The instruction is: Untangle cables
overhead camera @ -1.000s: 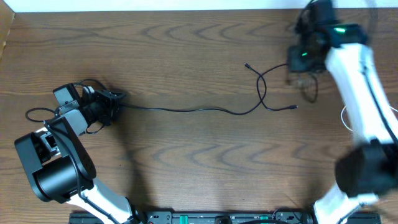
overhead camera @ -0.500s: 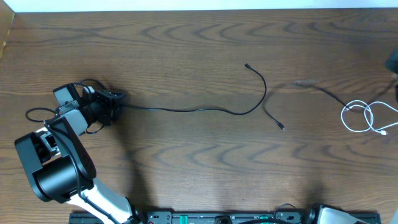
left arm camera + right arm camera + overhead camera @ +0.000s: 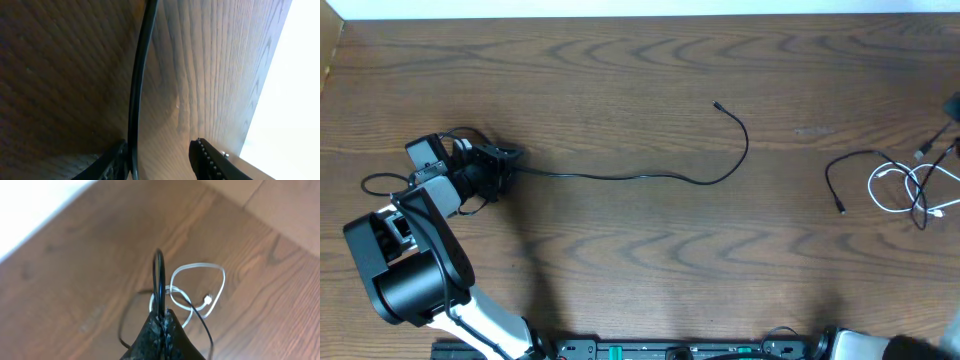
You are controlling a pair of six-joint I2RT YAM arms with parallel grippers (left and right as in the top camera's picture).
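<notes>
— Between the left jaws, what is there?

— A long black cable [image 3: 137,75]. It runs lengthwise through the gap, close against one finger [image 3: 112,160] and clear of the other finger [image 3: 207,160]. The left jaws stand apart, wider than the cable, so they are not pinching it.

— Where does it go from those jaws?

— Away from them across the tabletop [image 3: 620,80] in a shallow wave, the long black cable [image 3: 620,177] then hooks back, and its small plug lies far from the left jaws and well apart from the other cords. The left arm [image 3: 415,270] is folded behind the jaws.

— And the right jaws?

— Closed. The wrist view shows the fingers [image 3: 160,335] pressed together on a second black cable [image 3: 159,275], which rises from their tips as a narrow loop.

— Where is the rest of it?

— Below and ahead of the right jaws. One strand of it trails down over a white cable [image 3: 200,267], which lies looped on the wood just past the tips. From overhead, the second black cable [image 3: 855,158] arcs away from the white cable [image 3: 895,190] and ends in a plug beside it.
</notes>
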